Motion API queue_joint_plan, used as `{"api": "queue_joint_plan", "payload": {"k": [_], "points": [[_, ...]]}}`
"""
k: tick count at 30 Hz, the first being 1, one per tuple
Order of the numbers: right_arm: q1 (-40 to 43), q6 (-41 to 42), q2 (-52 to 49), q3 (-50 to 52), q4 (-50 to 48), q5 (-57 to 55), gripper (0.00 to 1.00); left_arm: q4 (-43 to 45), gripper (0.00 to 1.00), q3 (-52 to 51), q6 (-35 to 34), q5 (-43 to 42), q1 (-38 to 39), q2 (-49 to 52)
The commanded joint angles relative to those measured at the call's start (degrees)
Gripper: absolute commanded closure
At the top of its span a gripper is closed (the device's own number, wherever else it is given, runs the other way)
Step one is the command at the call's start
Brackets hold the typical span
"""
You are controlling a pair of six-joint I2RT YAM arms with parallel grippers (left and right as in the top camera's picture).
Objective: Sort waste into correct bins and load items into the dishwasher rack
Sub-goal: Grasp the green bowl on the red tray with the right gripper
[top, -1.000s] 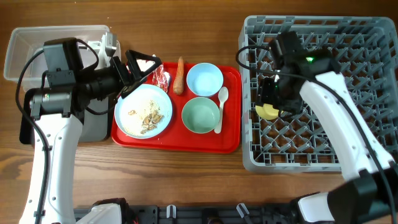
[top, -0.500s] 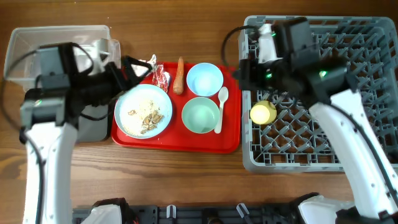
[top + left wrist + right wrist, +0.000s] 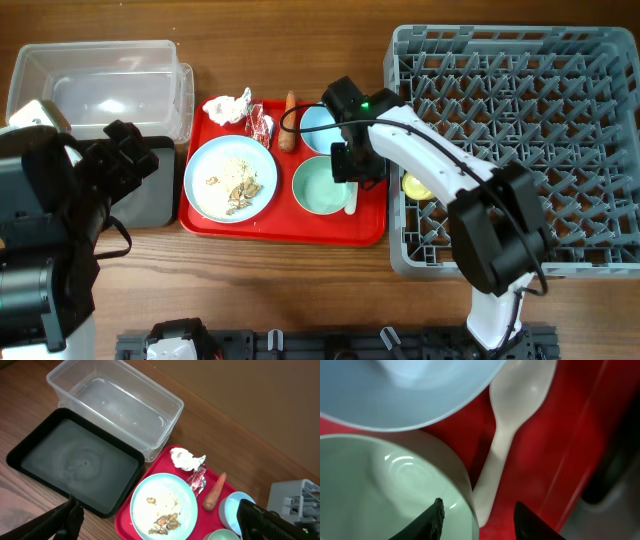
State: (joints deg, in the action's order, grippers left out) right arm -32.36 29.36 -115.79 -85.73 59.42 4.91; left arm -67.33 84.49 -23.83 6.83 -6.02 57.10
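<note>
step: rack loading is judged to be in hand, with the pale green round dish taken as the next item.
right gripper (image 3: 479, 512): fingers are spread astride the dish's rim; nothing is gripped.
spoon's place: it lies flat on the flat red serving tray (image 3: 300, 228), just beside the pale green round dish (image 3: 395, 480).
next move: a close on the dish's rim is called for, then a lift to the large grey pegged plastic rack (image 3: 520, 100).
in the way: the spoon's handle crowds one finger, and the light blue round bowl (image 3: 420, 385) sits by the spoon's head.
already racked: the small yellow-green cup (image 3: 418, 187).
left gripper (image 3: 159, 507): it is spread wide and empty.
waste: the crumpled white tissue (image 3: 185, 457), red-and-white crinkled wrapper (image 3: 198, 480) and orange carrot (image 3: 214, 491) are left on the tray.
</note>
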Motion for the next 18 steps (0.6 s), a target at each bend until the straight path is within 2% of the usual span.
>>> {"api": "queue_joint_plan", "payload": {"k": [1, 3, 4, 8, 13, 17, 18], "points": [[0.0, 0.6, -1.7, -0.1, -0.5, 0.3, 0.63, 0.0, 0.00, 0.2, 0.7, 1.8, -0.3, 1.2], [0.0, 0.7, -1.7, -0.1, -0.8, 0.3, 0.86, -0.2, 0.00, 0.2, 0.7, 1.8, -0.3, 2.4], [0.0, 0.6, -1.6, -0.1, -0.7, 0.3, 0.94, -0.3, 0.00, 0.2, 0.7, 1.8, -0.3, 2.8], [0.1, 0.9, -0.1, -0.2, 1.1, -0.2, 0.95, -0.7, 0.00, 0.2, 0.7, 1.6, -0.3, 4.5], [0.2, 0.1, 7.5, -0.3, 2.6, -4.6, 0.96, -0.6, 0.00, 0.2, 0.7, 1.6, -0.3, 5.1], [0.4, -0.7, 18.1, -0.7, 4.1, -17.5, 0.96, -0.6, 0.00, 0.2, 0.7, 1.6, -0.3, 5.1], [1.0, -0.7, 21.9, -0.7, 3.9, -25.6, 0.96, -0.6, 0.00, 0.2, 0.7, 1.6, -0.3, 5.1]]}}
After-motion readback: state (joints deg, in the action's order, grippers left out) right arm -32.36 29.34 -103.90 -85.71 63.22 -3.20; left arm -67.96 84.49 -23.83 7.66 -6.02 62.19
